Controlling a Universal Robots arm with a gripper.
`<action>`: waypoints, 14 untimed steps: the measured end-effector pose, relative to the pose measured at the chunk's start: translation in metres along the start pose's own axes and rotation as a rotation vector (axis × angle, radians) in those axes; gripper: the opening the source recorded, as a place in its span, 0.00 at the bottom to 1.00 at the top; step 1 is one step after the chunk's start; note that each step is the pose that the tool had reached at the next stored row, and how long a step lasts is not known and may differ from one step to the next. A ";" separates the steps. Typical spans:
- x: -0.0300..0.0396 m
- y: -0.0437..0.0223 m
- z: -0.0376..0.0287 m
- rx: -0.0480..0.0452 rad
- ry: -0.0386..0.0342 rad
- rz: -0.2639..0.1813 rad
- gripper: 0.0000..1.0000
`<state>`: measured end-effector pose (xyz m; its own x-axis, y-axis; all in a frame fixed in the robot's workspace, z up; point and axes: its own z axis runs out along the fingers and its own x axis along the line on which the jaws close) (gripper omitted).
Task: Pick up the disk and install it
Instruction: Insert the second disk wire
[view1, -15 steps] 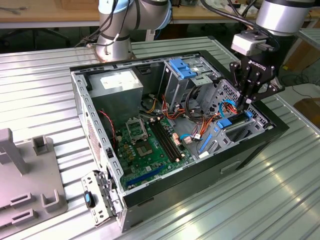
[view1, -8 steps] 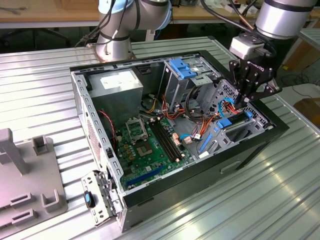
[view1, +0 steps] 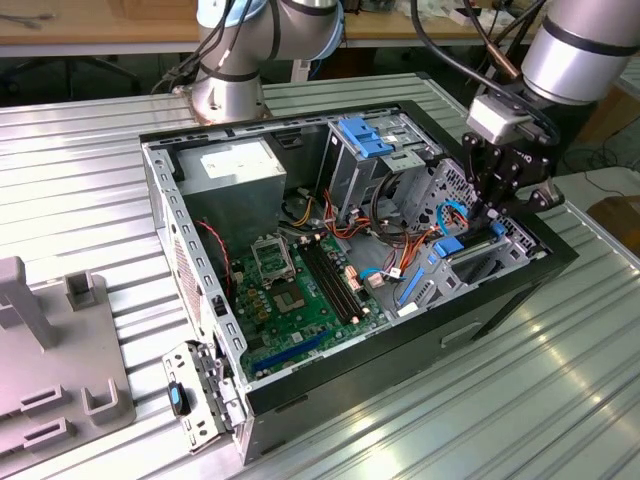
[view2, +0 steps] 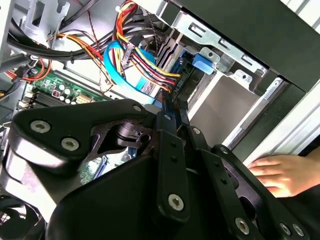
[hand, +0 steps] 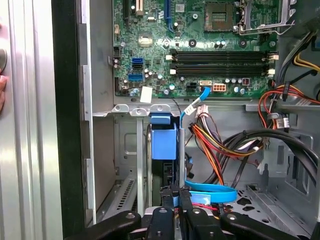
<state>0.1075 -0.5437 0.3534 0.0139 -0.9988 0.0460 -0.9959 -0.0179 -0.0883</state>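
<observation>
Gripper: I see my gripper (view1: 497, 213) lowered into the open computer case (view1: 200, 330), at the end on the exterior view's right, over the drive cage (view1: 470, 262).
Fingers: in both wrist views the two black fingers (hand: 171, 196) lie close together, pinching the top edge of the disk (hand: 164, 142).
Disk: it stands on edge inside the drive cage, its blue carrier facing my first wrist view, between the cage's metal walls and near the case's outer side wall. In the second wrist view I see its blue tab (view2: 204, 61) at the cage rim.
Cables: a flat blue cable (hand: 212, 192) loops just beside the disk, with a bundle of red, orange and yellow wires (hand: 212, 145) next to it.
Board: the green motherboard (view1: 300, 290) lies on the case floor, beyond the cage.
Hand: a person's hand (view2: 280, 172) rests on the worktop beside the case.
Worktop: the case sits on a ribbed metal worktop (view1: 80, 190); a grey fixture (view1: 50, 370) stands at the exterior view's left.
</observation>
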 end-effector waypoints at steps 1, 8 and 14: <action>0.0015 0.0004 0.0012 0.0001 -0.0059 0.001 0.16; 0.0047 0.0007 0.0027 0.0003 -0.0178 0.002 0.16; 0.0087 0.0007 0.0030 0.0005 -0.0295 0.003 0.16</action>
<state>0.1071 -0.5526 0.3508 0.0139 -0.9998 0.0164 -0.9959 -0.0153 -0.0888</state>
